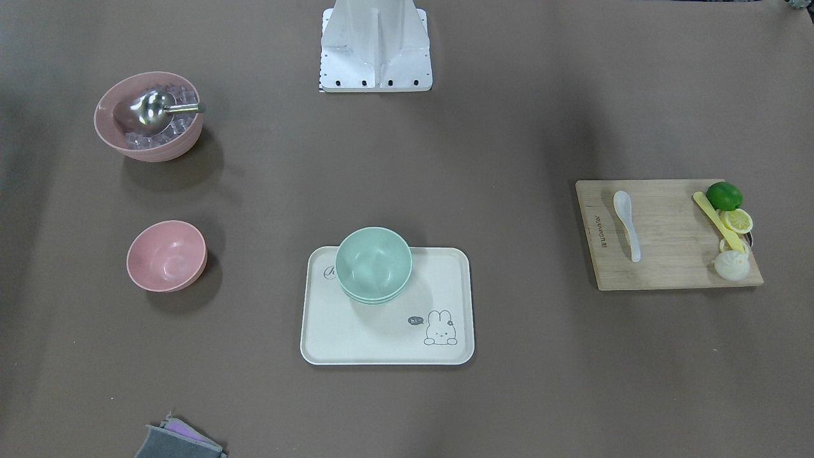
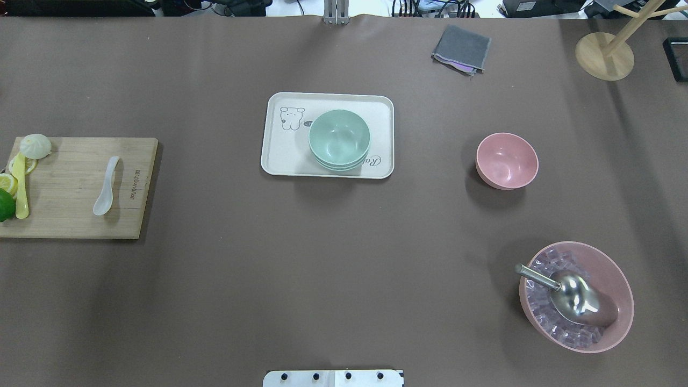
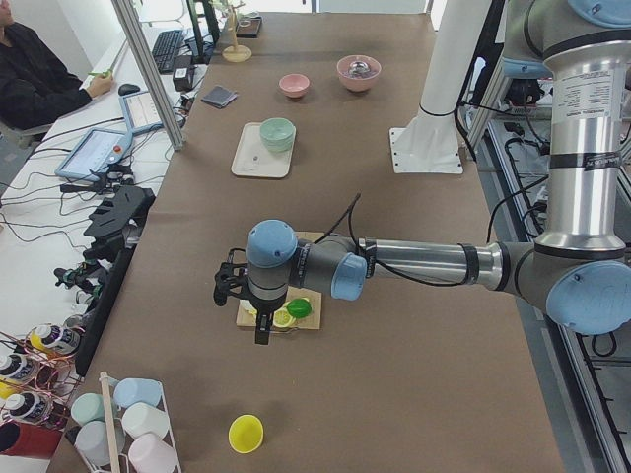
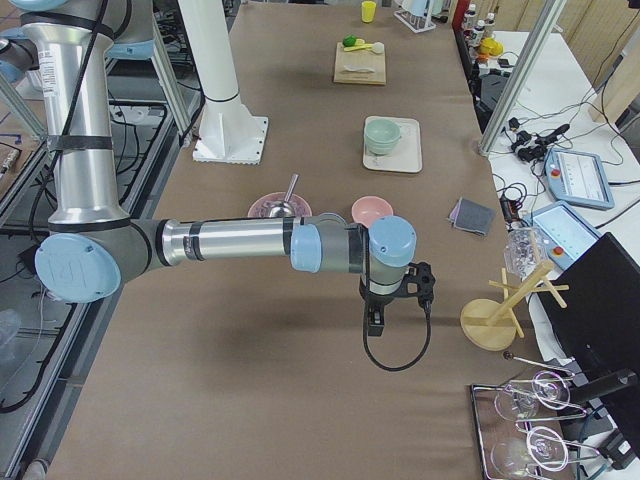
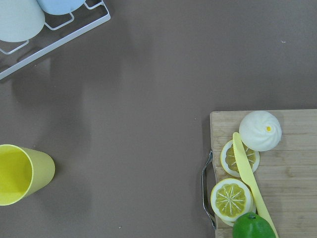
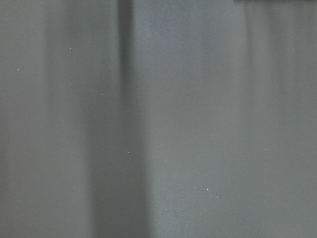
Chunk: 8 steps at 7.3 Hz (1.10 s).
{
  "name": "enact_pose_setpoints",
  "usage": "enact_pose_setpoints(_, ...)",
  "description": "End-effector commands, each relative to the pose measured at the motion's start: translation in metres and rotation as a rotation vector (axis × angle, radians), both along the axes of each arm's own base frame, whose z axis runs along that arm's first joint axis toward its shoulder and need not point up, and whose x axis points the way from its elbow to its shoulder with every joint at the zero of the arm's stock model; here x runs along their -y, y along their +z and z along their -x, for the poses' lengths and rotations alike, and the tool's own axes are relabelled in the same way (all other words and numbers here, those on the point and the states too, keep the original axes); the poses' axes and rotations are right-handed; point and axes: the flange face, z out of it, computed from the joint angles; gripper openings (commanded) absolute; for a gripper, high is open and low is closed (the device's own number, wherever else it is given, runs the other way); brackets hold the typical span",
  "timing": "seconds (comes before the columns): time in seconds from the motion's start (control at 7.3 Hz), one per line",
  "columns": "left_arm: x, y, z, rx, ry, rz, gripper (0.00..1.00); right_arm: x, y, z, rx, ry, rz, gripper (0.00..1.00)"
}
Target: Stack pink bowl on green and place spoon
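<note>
1. Overhead exterior view, far left: a wooden cutting board is lying well in from the table's edge. The white spoon is resting on it toward its right side, apart from the lime, yellow knife and bun crowding its left end.
2. The left gripper is hanging over that fruit end of the board. Only the side camera is catching it, so I cannot tell how its fingers are set.
3. At centre, the green bowl is sitting atop a short stack of like bowls on the cream tray.
4. Well to the right of the tray, the pink bowl is standing upright on the bare table.
5. Nearer the robot, a larger pink bowl is holding ice cubes and a metal scoop.
6. Farthest right, the right gripper is hovering above the table near a wooden stand. I cannot tell whether its fingers are wide or narrow.
</note>
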Motion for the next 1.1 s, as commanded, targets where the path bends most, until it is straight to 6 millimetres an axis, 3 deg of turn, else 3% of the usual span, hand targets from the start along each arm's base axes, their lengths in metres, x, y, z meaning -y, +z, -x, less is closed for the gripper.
enact_pose_setpoints(0.0, -0.0003, -0.0012, 0.0011, 0.004, -0.003, -0.004, 0.98, 0.0006, 0.0025, 0.0038, -0.02, -0.01, 0.002, 1.0)
enact_pose_setpoints(0.96, 0.0004, -0.0035, 0.0002, 0.001, -0.002, -0.006, 0.98, 0.0008, 0.0013, 0.0047, -0.008, -0.011, -0.003, 1.0)
